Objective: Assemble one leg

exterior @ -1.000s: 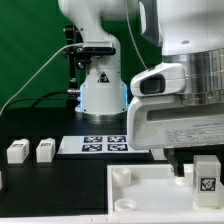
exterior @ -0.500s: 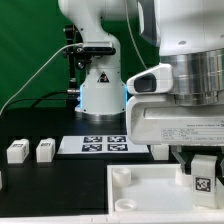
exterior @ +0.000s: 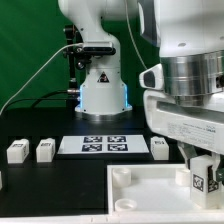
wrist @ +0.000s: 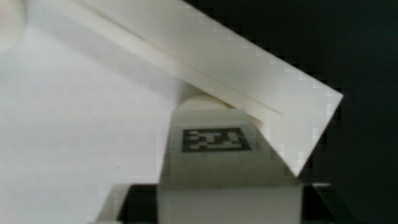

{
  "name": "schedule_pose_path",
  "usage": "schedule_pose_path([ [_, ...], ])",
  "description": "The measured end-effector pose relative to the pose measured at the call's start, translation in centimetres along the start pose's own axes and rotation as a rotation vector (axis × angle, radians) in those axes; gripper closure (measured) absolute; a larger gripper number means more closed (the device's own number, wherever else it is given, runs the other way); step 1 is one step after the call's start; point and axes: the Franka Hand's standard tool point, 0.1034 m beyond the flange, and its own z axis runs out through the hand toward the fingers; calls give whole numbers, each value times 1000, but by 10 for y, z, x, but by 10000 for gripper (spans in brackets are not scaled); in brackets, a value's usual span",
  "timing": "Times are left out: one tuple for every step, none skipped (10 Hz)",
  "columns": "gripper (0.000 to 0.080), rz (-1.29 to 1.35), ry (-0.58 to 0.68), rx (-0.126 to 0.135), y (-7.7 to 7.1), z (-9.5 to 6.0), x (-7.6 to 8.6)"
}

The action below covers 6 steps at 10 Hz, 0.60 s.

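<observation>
At the exterior view's right, the gripper (exterior: 204,172) has its jaws closed on the leg (exterior: 203,180), above the slab's (exterior: 150,195) corner. Only this view shows three loose legs and the marker board (exterior: 103,145) on the bench (exterior: 50,185). Wrist view shows the leg's marker (wrist: 217,139) against the slab's edge.

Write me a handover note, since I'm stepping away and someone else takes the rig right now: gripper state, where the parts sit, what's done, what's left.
Gripper: shut on the leg, holding it upright over the near corner of the tabletop slab at the exterior view's right.
Spare legs: two on the table at that view's left, one beside the marker board.
Done: leg picked up and brought to the corner.
Left: seat it in the socket; the wrist view shows the leg at the corner, but not whether it is in. Then release.
</observation>
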Motion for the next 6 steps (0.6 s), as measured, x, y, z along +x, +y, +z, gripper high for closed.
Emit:
schedule_pose_path([
  [503, 155, -16, 15, -1, 1, -2],
  [503, 270, -27, 27, -1, 1, -2],
  [503, 258, -25, 28, -2, 1, -3],
  [503, 223, -25, 27, -1, 1, -3],
  [471, 137, -20, 27, -1, 1, -3],
  [471, -64, -16, 27, -1, 0, -1],
])
